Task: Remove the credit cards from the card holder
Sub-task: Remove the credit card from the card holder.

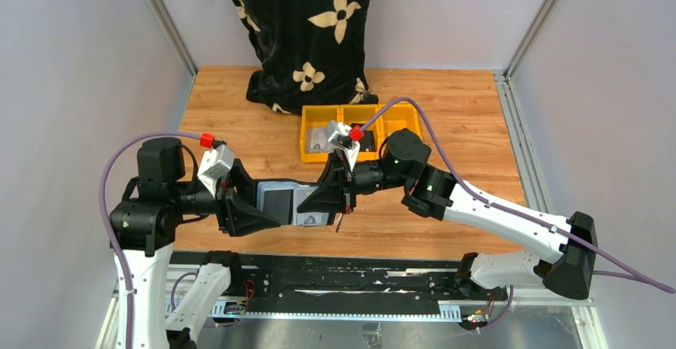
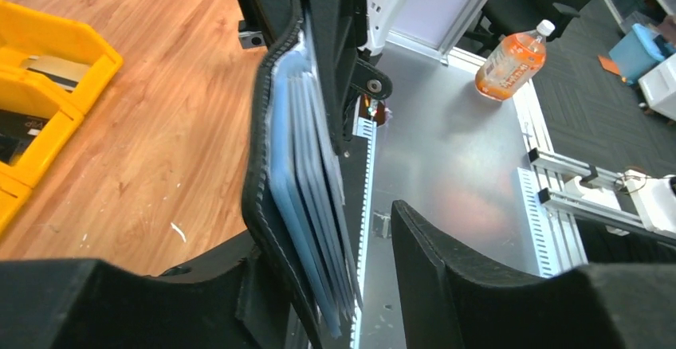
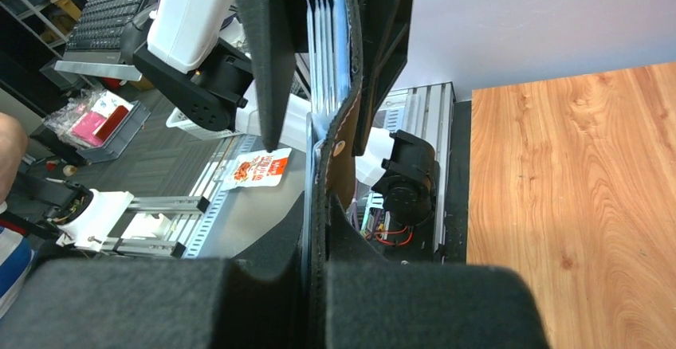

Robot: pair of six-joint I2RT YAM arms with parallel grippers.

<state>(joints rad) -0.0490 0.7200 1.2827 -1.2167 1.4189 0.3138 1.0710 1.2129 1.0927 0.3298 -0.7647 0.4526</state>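
The card holder (image 1: 291,201) is open and held in the air between both grippers, above the table's near edge. My right gripper (image 1: 323,198) is shut on its right end. In the right wrist view (image 3: 319,229) the jaws pinch the black cover (image 3: 344,118), with pale slot edges (image 3: 325,38) beyond. My left gripper (image 1: 255,205) is open around the left end. In the left wrist view (image 2: 335,237) the cover (image 2: 259,166) leans on one finger, and the other finger (image 2: 446,285) stands apart from the grey-blue slots (image 2: 299,166). I cannot tell cards from slots inside. A silvery card (image 1: 323,138) lies in a yellow bin.
Three yellow bins (image 1: 398,118) stand in a row behind the grippers, also in the left wrist view (image 2: 72,46). The middle bin holds a dark item. A black bag with cream flowers (image 1: 307,30) stands at the back. Grey walls close both sides.
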